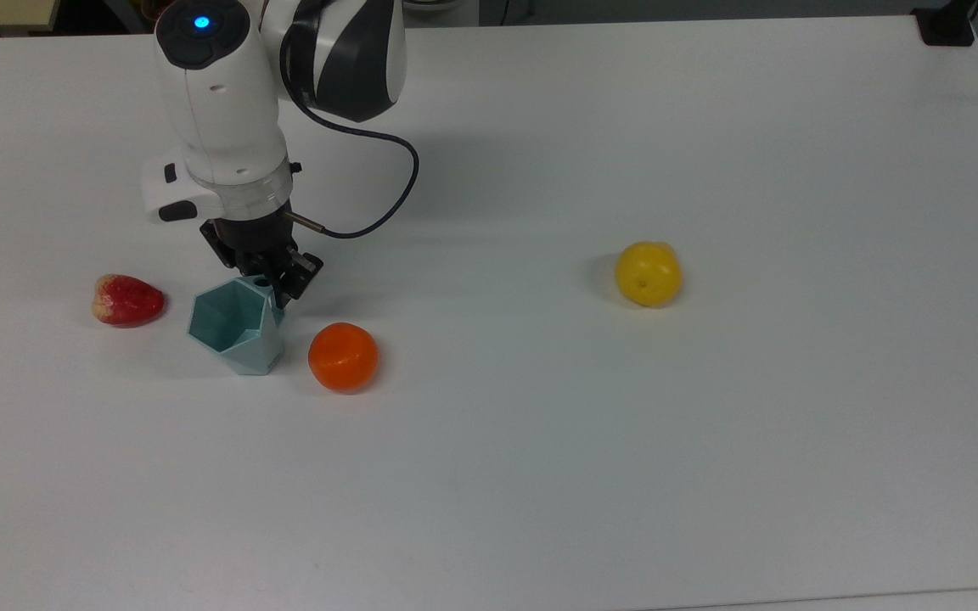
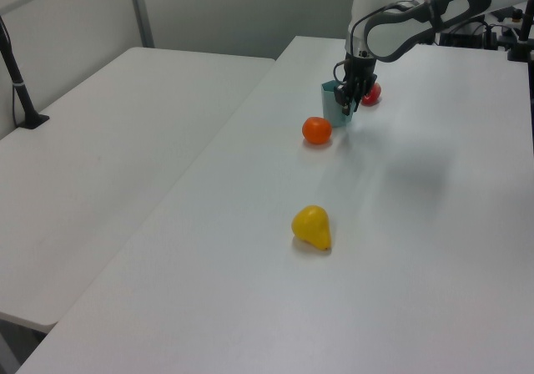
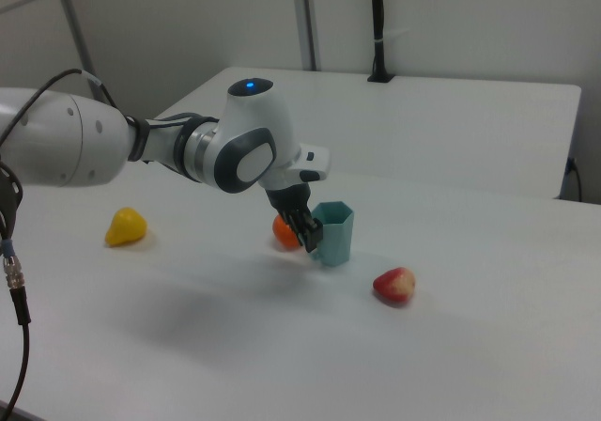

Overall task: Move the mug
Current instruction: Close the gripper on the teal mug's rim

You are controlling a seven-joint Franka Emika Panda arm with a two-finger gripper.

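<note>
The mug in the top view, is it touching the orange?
No, the mug stands apart from the orange, with bare table between them.

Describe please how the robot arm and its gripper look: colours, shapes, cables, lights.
The arm has rounded glossy white shells with dark grey joint sections. A small blue light glows on a dark round cap. A thin dark cable loops from the arm to a metal plug at the wrist. The gripper is black, angular, under a white flange with dark buttons.

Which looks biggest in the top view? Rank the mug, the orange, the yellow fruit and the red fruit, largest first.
1. The mug.
2-4. The orange, the yellow fruit and the red fruit look much alike in size; I would not rank them.
</note>
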